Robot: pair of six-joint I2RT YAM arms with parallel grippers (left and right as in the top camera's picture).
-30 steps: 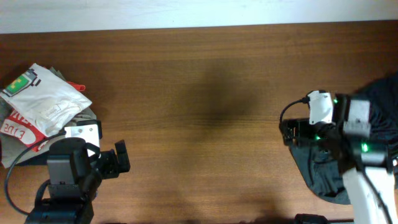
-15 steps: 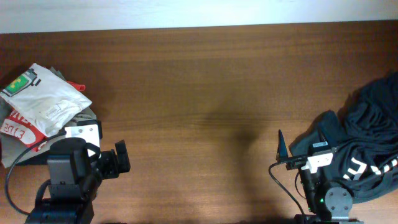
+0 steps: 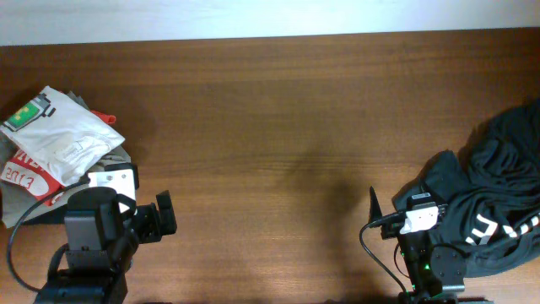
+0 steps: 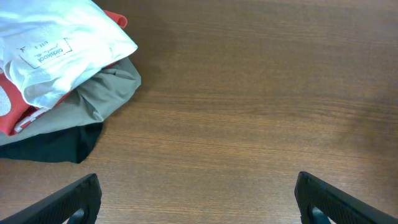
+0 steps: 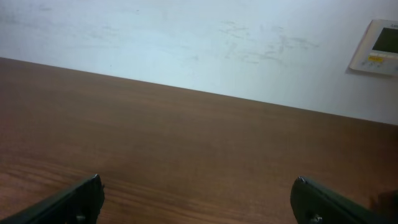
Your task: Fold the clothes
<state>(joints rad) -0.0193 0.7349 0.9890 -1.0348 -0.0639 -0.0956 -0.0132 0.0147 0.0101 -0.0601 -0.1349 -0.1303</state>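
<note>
A crumpled black garment [image 3: 494, 198] with white lettering lies at the table's right edge. A stack of folded clothes [image 3: 51, 143] sits at the far left, with a white piece on top and red, grey-green and black pieces under it. The stack also shows at the top left of the left wrist view [image 4: 62, 50]. My left gripper [image 3: 166, 214] is open and empty over bare wood right of the stack [image 4: 199, 205]. My right gripper [image 3: 375, 211] is open and empty at the front edge, just left of the black garment. It faces bare table [image 5: 199, 199].
The wooden table [image 3: 278, 127] runs between the stack and the black garment. A white wall borders the far edge. A small wall panel [image 5: 376, 37] shows at the top right of the right wrist view.
My right arm has pulled back from over the black garment toward the front edge. The garment now lies uncovered. The left arm has not moved.
</note>
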